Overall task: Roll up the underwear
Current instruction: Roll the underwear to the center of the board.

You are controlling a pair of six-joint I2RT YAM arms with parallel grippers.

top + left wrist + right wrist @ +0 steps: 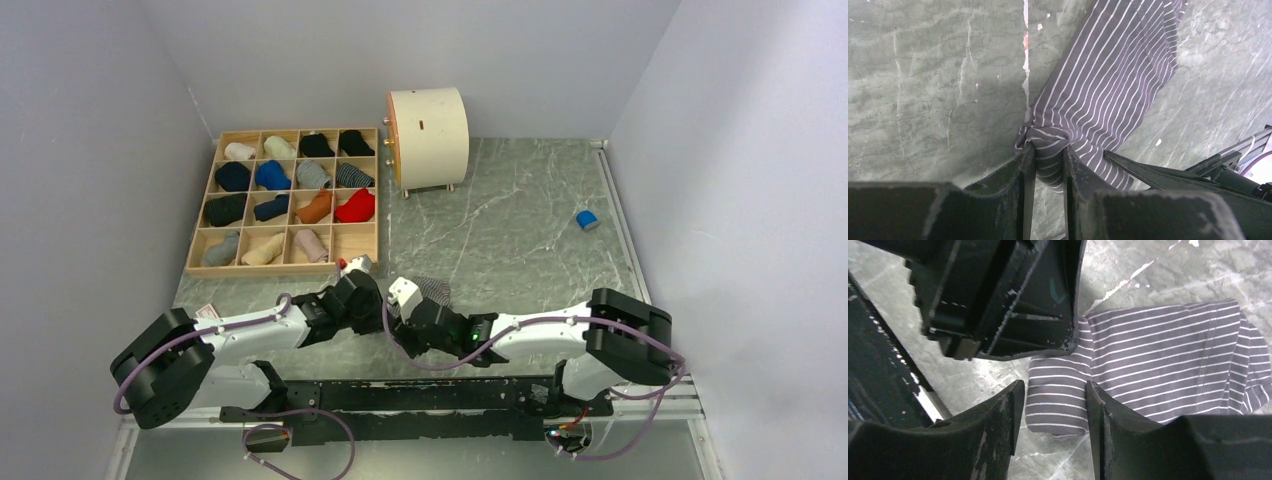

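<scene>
**Desk:** Where's the garment?

**Operator:** I see the striped underwear (1108, 90) lying on the table (520, 230), near the front edge, right between my two arms. It's grey with thin white stripes.

**Desk:** What's the left side doing?

**Operator:** My left tool (1049, 150) is clamped on one bunched corner of it. The cloth puckers up between the fingers, then fans out flat across the table beyond them.

**Desk:** And the right?

**Operator:** My right tool (1054, 387) has its jaws apart, one finger on each side of a folded end of the same cloth. The fabric lies smooth there, not pinched, so I'm holding nothing on that side. I can't tell whether the fingertips touch the table. In my right wrist view the left tool's black body sits just beside, over the cloth's edge.

**Desk:** Anything else out there?

**Operator:** There's a wooden tray (285, 268) at the far left with rolled bundles in its compartments. A white drum (430, 135) stands just to its right at the back. A blue block (587, 219) sits off to the right, well apart from both arms.
</scene>
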